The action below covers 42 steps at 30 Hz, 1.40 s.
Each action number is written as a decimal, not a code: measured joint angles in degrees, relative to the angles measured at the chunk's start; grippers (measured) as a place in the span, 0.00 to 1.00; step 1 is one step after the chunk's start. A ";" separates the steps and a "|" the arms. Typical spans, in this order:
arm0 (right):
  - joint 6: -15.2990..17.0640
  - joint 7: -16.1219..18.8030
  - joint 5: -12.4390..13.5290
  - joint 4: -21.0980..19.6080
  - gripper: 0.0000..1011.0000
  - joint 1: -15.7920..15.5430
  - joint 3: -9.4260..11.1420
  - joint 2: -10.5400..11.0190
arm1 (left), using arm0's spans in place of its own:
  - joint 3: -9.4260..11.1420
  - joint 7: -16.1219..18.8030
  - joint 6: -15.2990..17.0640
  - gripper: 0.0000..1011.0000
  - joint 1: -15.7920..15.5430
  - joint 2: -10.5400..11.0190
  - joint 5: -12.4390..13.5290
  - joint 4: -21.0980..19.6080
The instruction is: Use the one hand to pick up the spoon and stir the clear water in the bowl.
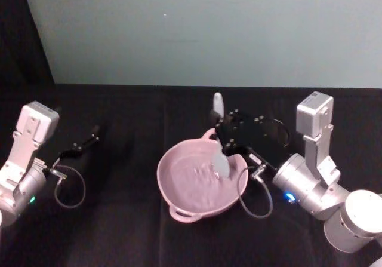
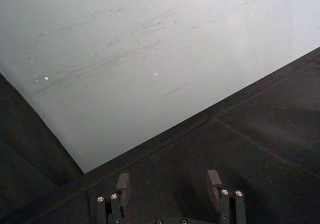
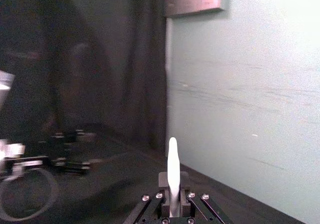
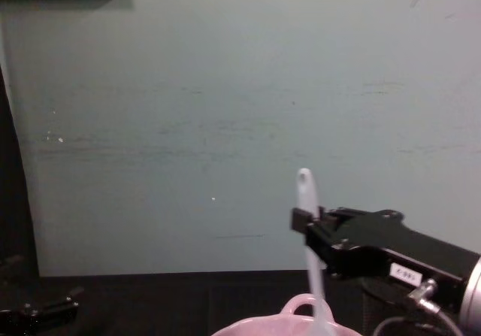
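Dipped the spoon (image 1: 221, 161) head-down into the pink bowl (image 1: 173, 201) of water, with the right gripper (image 1: 222, 130) clamped on its handle.

Held near-upright, presumably so the flat head reached the rippled water while the handle cleared the bowl's far rim; gripped mid-handle just above that rim, fingers closed on the plastic, tip poking up past them. Parked the left gripper (image 1: 91, 137) well off to the bowl's left, low over the black cloth (image 1: 119, 234), fingers (image 2: 123, 183) apart and holding nothing, likely to leave the bowl free for one-armed work. Counted one bowl with two loop handles, one spoon, two grippers.
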 joint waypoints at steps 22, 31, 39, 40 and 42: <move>-3.56 4.13 2.75 10.41 0.12 7.12 -6.40 -6.07 | 0.00 0.00 0.00 0.99 0.00 0.00 0.00 0.00; -5.44 1.03 1.39 13.65 0.12 8.32 -3.61 -6.21 | 0.00 0.00 0.00 0.99 0.00 0.00 0.00 0.00; -4.45 -0.77 0.51 10.54 0.11 5.63 -1.05 -4.00 | 0.00 0.00 0.00 0.99 0.00 0.00 0.00 0.00; -4.28 -0.82 0.51 10.01 0.12 5.22 -0.86 -3.78 | 0.00 0.00 0.00 0.99 0.00 0.00 0.00 0.00; -3.91 -0.85 0.53 8.99 0.12 4.43 -0.56 -3.39 | 0.00 0.00 0.00 0.99 0.00 0.00 0.00 0.00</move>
